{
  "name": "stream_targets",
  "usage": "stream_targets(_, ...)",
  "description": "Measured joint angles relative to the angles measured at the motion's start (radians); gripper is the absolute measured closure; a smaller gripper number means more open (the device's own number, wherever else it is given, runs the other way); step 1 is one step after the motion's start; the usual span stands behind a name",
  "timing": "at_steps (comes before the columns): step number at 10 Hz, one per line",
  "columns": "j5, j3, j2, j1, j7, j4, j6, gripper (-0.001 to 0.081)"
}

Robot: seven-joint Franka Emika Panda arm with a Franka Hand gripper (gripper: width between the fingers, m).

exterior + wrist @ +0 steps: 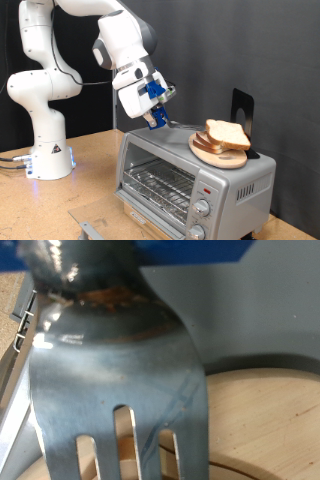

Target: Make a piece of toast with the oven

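Nearest the lens, in the wrist view: a scratched steel fork [115, 370], tines pointing down toward a round pale wooden plate [255, 420], handle running up out of sight toward the hand, apparently carried there. A blue finger visible along the top edge of that view.

From the exterior view, lowest and closest: small boxy silver toaster oven [190, 180] on the wooden bench [95, 150], glass door open, wire rack bare behind it, two round knobs stacked at the exterior view's right edge of the front panel. No bread inside, by the look of it.

On the oven's top, toward the exterior view's right: the same round wooden plate, carrying three alike square slices of pale white bread with tan-brown crust, stacked a little askew. Upper slice, the piece of toast [228, 134], lying flat, pale, seemingly untoasted.

Above the oven's top, toward the exterior view's left of the plate: white and blue robot hand [155, 118], tilted, apparently closed on the fork's handle, grip too small to confirm. Fork's long axis slanting down and toward the exterior view's right, tip near the plate's rim, just short of the bread. Toast thus to the exterior view's right of the hand and slightly lower.

Behind, a black stand [241, 108] against a dark wall.
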Motion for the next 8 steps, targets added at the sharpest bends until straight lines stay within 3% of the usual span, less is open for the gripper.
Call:
stream_targets(4, -0.096, 0.003, 0.042, -0.006, 0.070, 0.054, -0.092, 0.0318)
stream_targets(8, -0.122, 0.003, 0.092, -0.007, 0.117, 0.131, -0.174, 0.0318)
